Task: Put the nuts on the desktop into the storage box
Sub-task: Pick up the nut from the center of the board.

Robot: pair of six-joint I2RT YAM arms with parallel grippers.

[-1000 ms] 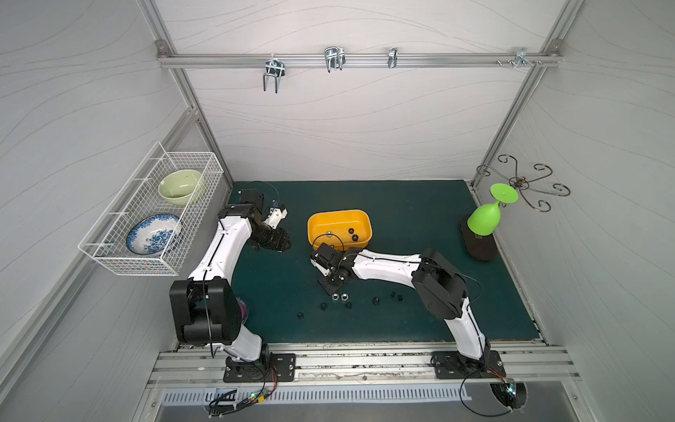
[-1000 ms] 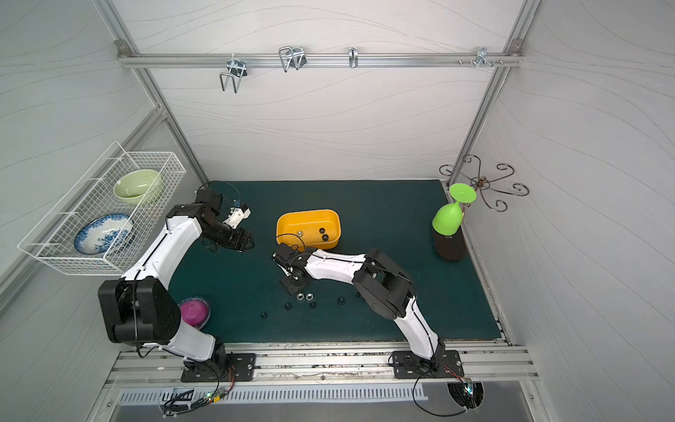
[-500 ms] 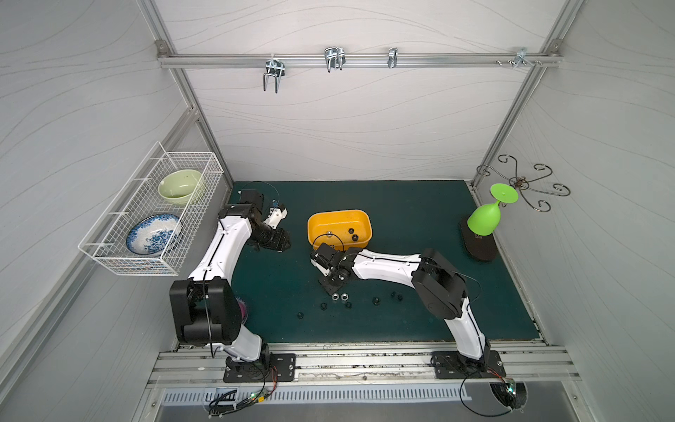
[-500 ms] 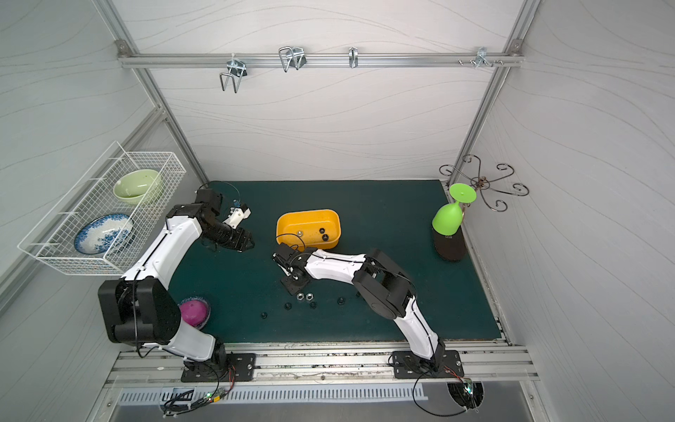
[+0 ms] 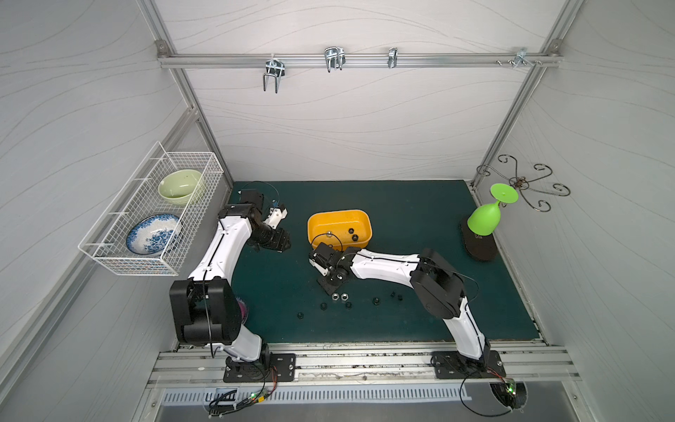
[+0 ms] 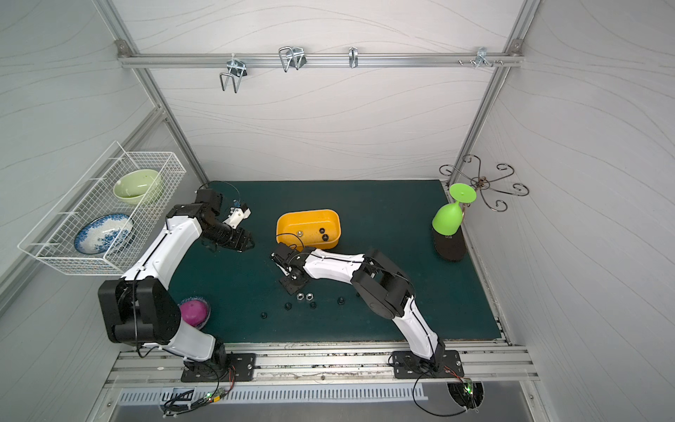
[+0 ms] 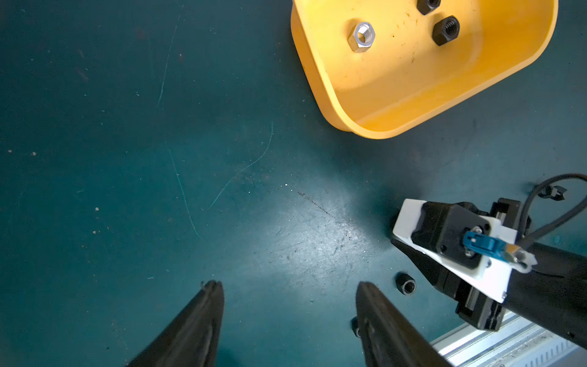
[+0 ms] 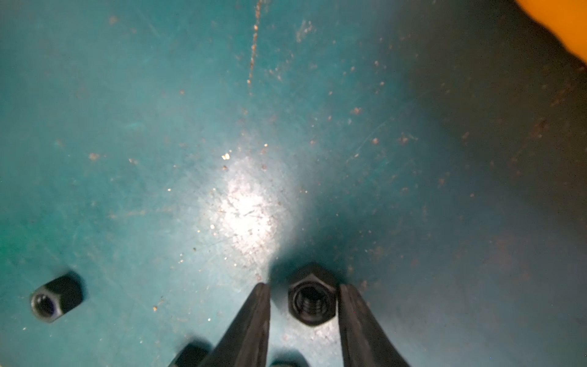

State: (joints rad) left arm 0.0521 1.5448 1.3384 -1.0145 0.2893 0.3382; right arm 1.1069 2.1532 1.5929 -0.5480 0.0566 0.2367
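the right gripper (image 8: 304,286) is lowered to the dark teal surface (image 5: 401,204), just on the near side of the yellow storage box (image 5: 336,223). a black nut (image 8: 312,300) is straddled by its fingers (image 8: 254,317) — a sliver of surface is seen between the nut and one finger, so the jaws are parted and nothing is clamped. whether the other finger touches the nut cannot be told. three nuts are seen inside the box: one silver nut (image 7: 361,36) and two black ones. the other nuts (image 5: 348,304) are scattered on the surface nearer the front rail, among them two silver ones (image 5: 334,296) lying side by side, just beside the right gripper. the left gripper (image 7: 289,286) is held above bare surface to the left of the box — its jaws are spread wide and nothing is held.
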